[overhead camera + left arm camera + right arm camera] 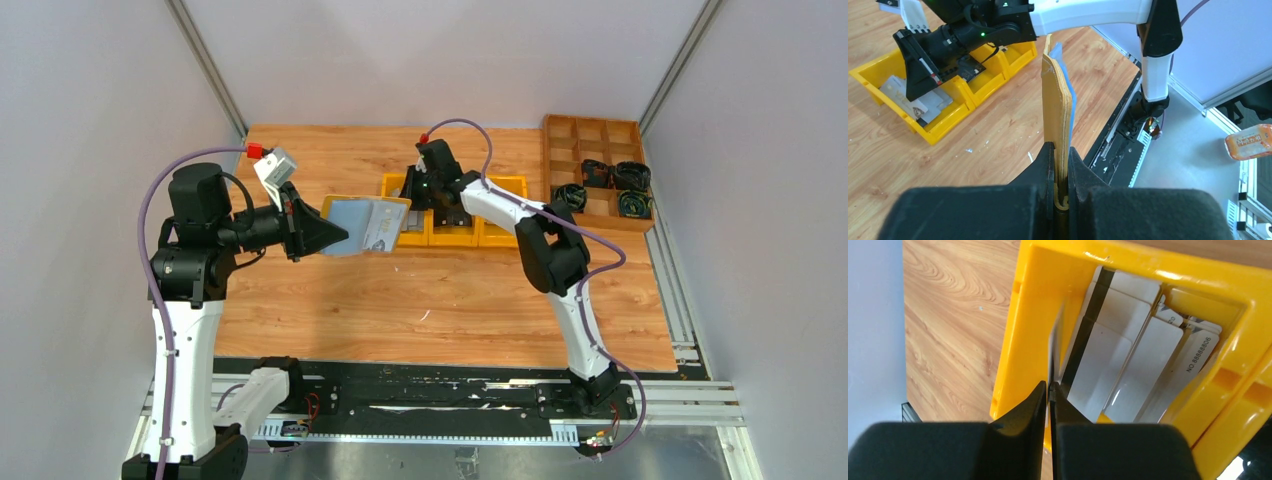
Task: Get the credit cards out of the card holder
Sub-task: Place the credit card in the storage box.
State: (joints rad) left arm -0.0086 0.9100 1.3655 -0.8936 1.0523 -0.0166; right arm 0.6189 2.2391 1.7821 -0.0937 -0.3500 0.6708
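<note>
**Left gripper** (pixel 1060 165) is clamped on one edge of the single card holder (pixel 1057 110). It holds it in the air above the wooden worktop (pixel 400 300), at 9 o'clock from three yellow bins (pixel 505 238). **Right gripper** (pixel 1049 390) is pinched on one edge-on credit card (pixel 1054 347) over the leftmost bin (pixel 1013 340), which contains several overlapping credit cards (pixel 1128 365). One divided wooden tray (pixel 595 135) sits at 2 o'clock, and pale grey walls (pixel 90 120) enclose the worktop.

One camera looks down from above and behind onto the whole wooden desk (pixel 440 300). Both wrist cameras ride close, each catching the bright yellow plastic bins (pixel 948 124) (pixel 1013 340).
</note>
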